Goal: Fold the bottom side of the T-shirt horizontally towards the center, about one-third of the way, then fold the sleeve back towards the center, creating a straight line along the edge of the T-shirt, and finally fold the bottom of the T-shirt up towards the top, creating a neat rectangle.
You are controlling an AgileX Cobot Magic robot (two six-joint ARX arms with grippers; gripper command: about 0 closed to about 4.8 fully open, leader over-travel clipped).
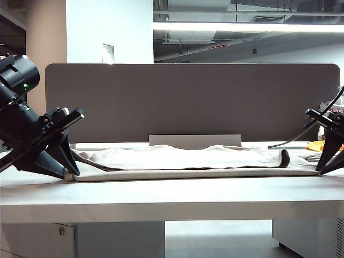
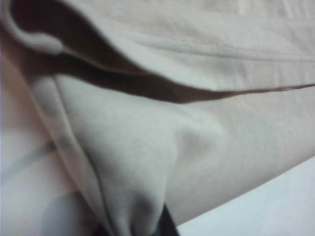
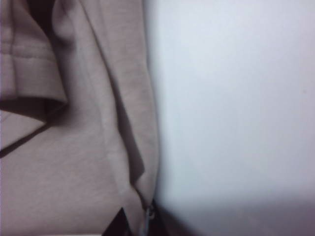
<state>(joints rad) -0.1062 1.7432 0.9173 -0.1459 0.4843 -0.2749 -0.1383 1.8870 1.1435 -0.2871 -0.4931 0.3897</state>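
Exterior view: sharp and evenly lit; a ceiling strip light (image 1: 247, 26) glares white overhead, the counter (image 1: 172, 193) is bright, and both arms read as dark silhouettes. Wrist views: soft, out of focus at close range; T-shirt (image 2: 197, 147) folds cast deep shadows, and bare counter washes out pale.

The T-shirt (image 1: 183, 161) lies across the surface (image 1: 172, 196), in front of a partition (image 1: 193, 99) — the left gripper (image 1: 69, 171) at its left end, the right gripper (image 1: 321, 167) at its right end.
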